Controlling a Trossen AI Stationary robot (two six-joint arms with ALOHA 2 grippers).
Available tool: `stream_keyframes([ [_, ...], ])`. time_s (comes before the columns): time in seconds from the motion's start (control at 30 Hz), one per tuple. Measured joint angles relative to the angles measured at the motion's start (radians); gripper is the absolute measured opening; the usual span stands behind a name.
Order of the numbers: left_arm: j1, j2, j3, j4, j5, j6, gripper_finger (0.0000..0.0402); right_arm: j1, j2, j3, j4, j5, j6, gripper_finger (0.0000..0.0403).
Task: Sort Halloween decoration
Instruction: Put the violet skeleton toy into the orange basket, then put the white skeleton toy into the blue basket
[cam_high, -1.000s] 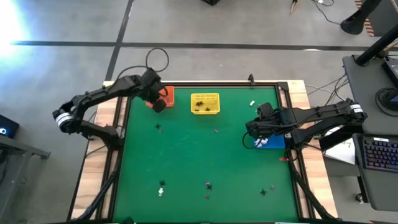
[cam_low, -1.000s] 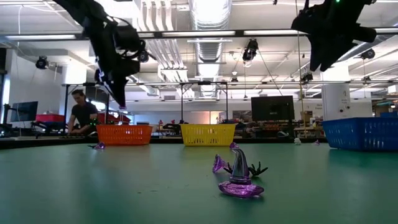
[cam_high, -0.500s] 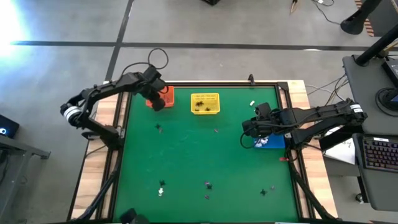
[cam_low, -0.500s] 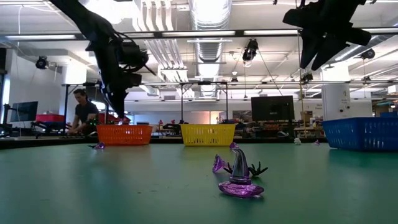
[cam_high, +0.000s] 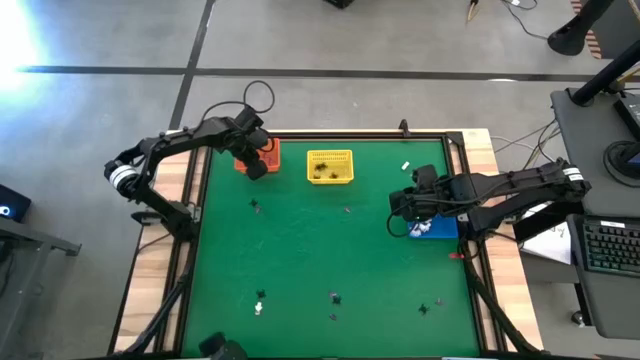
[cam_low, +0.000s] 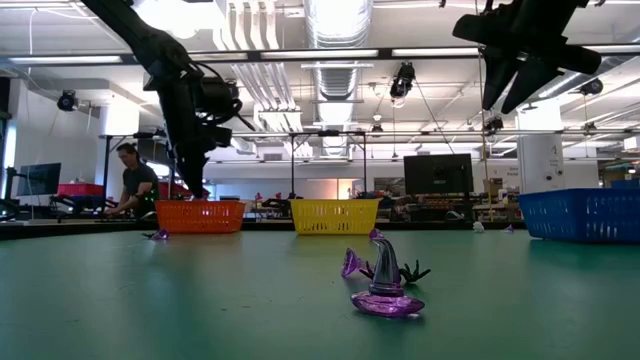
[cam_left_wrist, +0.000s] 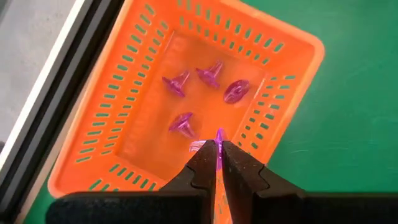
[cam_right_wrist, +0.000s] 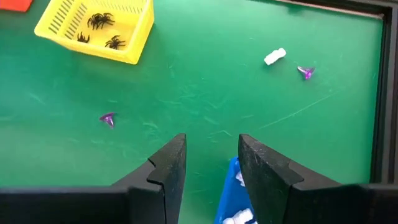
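Sort roughly half done – left arm over the orange basket w/ a purple piece in its grip.

Left end effector is clenched on a purple trinket, poised above the orange basket at the tabletop's far-left corner; four purple pcs already lie inside. Yellow basket at the far edge holds black spiders; blue basket at the right edge holds white pcs. Right end effector hangs released over the blue basket, nothing in it. Left to go: a purple hat mid-tabletop, a white pc and purple one near the far-right corner, plus a handful along the near edge.
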Motion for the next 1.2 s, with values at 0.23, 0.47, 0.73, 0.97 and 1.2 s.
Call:
stream_keyframes([
  [0.23,0.0,-0.001,0.025,0.002,0.019,0.025,0.0051,0.0,0.0,0.0,0.0,0.008,0.053,0.0137],
  [0.47,0.001,-0.003,0.092,-0.042,0.022,0.031,0.0089,-0.002,0.0,0.0,-0.001,0.081,0.081,0.0137],
  [0.73,0.002,-0.037,0.191,-0.158,0.184,0.024,0.0094,-0.118,0.0,-0.051,-0.001,0.091,0.165,0.0137],
  [0.97,0.001,-0.088,0.239,-0.239,0.203,0.052,0.0094,-0.274,0.0,-0.089,0.021,0.078,0.251,0.0137],
  [1.2,0.001,-0.131,0.248,-0.243,0.201,0.104,0.0094,-0.376,0.011,-0.092,0.132,0.078,0.148,0.0137],
])
